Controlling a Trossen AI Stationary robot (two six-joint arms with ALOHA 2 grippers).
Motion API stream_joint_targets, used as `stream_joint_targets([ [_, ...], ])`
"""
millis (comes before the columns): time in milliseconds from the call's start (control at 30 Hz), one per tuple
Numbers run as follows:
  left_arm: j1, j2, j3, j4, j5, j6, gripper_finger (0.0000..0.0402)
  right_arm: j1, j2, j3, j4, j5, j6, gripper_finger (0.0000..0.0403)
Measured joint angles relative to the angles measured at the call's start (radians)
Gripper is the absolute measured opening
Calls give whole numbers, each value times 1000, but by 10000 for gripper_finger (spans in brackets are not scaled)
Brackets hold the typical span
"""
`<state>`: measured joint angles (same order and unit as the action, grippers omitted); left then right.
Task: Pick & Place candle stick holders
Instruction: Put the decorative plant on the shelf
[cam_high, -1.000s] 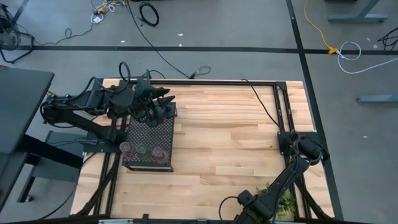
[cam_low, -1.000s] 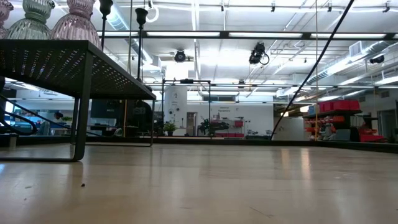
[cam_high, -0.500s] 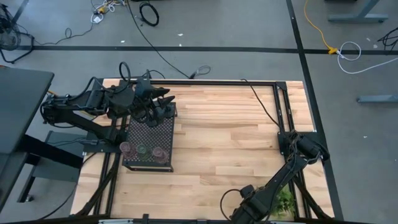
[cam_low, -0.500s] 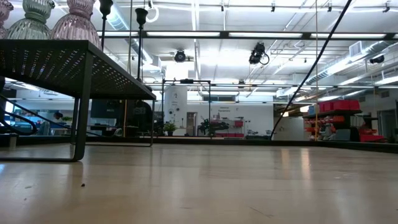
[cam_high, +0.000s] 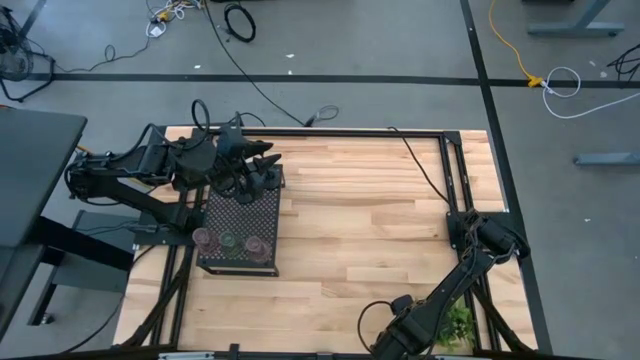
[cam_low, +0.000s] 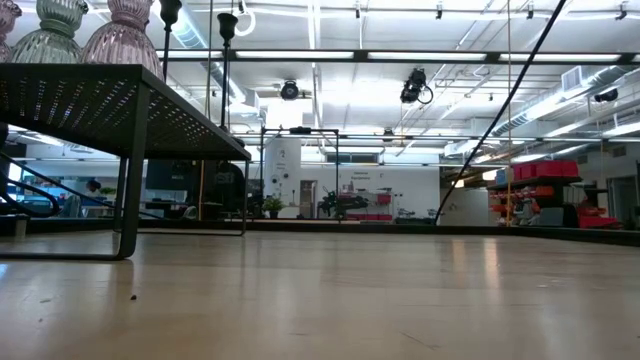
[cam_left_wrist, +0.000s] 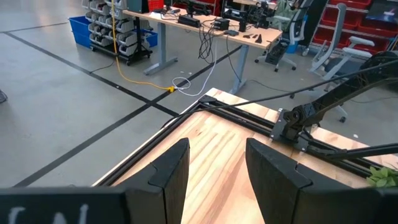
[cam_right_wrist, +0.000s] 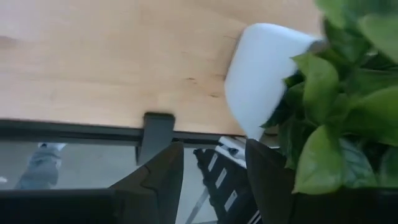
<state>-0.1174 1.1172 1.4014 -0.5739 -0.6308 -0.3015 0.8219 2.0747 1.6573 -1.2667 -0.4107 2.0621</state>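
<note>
Three squat glass holders (cam_high: 228, 240), pinkish and pale green, stand in a row on the near end of the black perforated stand (cam_high: 240, 215); all three show in the low view (cam_low: 55, 25). Black thin-stemmed holders (cam_low: 227, 25) stand on its far end, partly under my left arm in the high view. My left gripper (cam_high: 266, 158) hovers open and empty over that far end; its fingers (cam_left_wrist: 168, 174) point across the table. My right gripper (cam_high: 382, 346) is open and empty at the near edge, beside the plant.
A green leafy plant (cam_high: 455, 325) in a white pot (cam_right_wrist: 261, 78) stands at the near right corner, close to my right gripper. A black frame (cam_high: 350, 131) runs around the table. The wooden top (cam_high: 360, 220) between the stand and the right arm is bare.
My right gripper has shifted a little beside the plant. The left arm and the holders have kept still.
</note>
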Motion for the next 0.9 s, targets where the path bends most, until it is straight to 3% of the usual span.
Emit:
stream_joint_targets([
  [900,0,0,0,-8,0,2,162,6,-12,0,-68,-17,58,174],
])
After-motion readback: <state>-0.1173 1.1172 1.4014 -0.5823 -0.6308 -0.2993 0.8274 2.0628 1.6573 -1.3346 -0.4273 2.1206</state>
